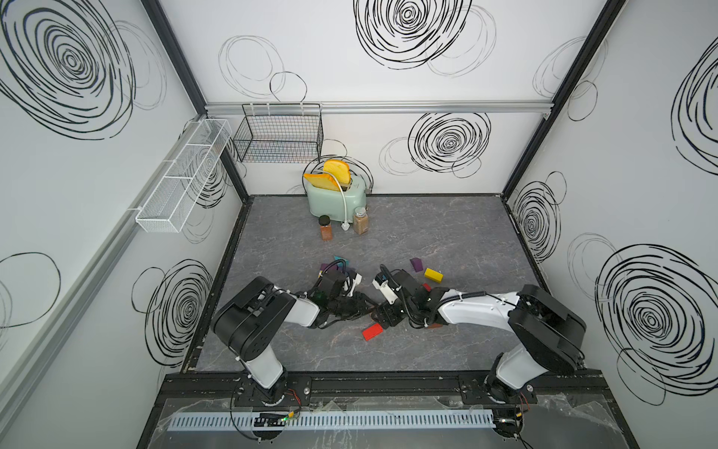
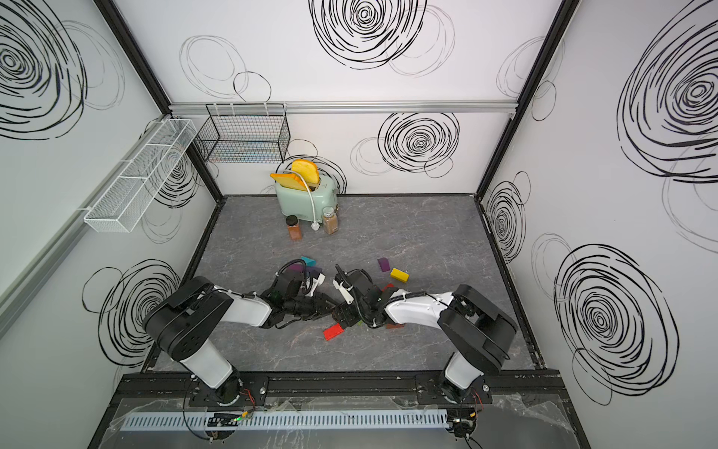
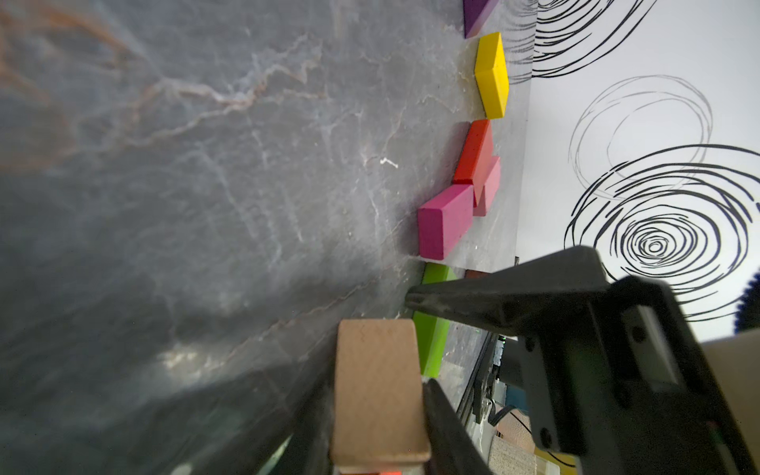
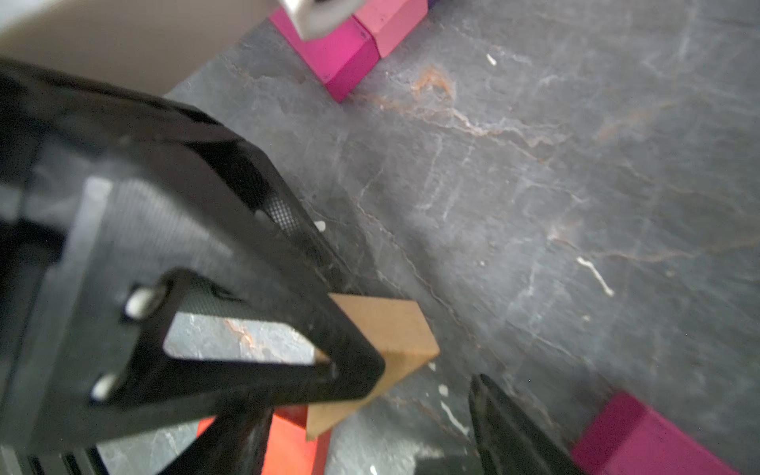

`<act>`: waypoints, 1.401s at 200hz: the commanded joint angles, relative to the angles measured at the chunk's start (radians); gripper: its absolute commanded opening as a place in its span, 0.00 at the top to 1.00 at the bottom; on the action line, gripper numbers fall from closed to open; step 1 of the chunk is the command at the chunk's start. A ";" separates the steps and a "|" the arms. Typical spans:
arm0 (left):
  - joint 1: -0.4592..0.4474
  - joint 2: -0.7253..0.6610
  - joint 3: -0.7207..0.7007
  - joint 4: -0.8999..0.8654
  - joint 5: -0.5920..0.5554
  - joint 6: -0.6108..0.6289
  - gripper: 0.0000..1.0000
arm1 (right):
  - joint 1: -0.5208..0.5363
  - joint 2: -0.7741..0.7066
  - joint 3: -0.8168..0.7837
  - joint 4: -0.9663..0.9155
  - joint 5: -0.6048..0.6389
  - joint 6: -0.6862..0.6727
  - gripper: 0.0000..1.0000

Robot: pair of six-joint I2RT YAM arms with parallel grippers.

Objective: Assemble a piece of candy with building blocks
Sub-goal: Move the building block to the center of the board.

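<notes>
**A:** Entry one, progress. What is standing built?

**B:** In my judgement, nothing is reading as a candy yet. The tan wooden triangle [image 3: 376,411] is sitting clenched in the left gripper [image 3: 378,362], low over the table beside the flat green brick [image 3: 432,329]. I cannot tell whether it is touching the surface. The right gripper [image 1: 388,315] is hovering just beside it, jaws parted and grasping nothing.

**A:** Loose stock?

**B:** The flat magenta brick [image 3: 444,222], pale pink brick [image 3: 487,189] and red-orange brick [image 3: 475,152] are lying bunched together, seemingly touching. The yellow brick [image 3: 491,74] and purple piece [image 3: 477,16] are lying beyond them, apart. In a top view, a bright red brick [image 1: 373,331] is lying just in front of the grippers, and a teal triangle [image 1: 340,259] is showing behind the left arm.

**A:** What is remaining?

**B:** Probably most of it: laying a body and setting a triangle at each end.

**A:** Entry two, surface and room.

**B:** The dark grey marble-patterned tabletop [image 1: 447,233] is showing pale flecks. The white walls are carrying black scribbled spirals. At the back, a mint-green toaster [image 1: 334,202] is holding two yellow toast slices [image 1: 337,171], with two brown spice jars [image 1: 326,229] standing before it. A black wire basket [image 1: 272,147] and a white mesh shelf [image 1: 182,182] are hanging on the walls.
</notes>
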 commanded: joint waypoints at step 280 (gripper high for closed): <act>0.059 -0.006 -0.086 -0.166 -0.032 0.054 0.51 | 0.021 0.057 0.024 0.128 -0.019 -0.008 0.60</act>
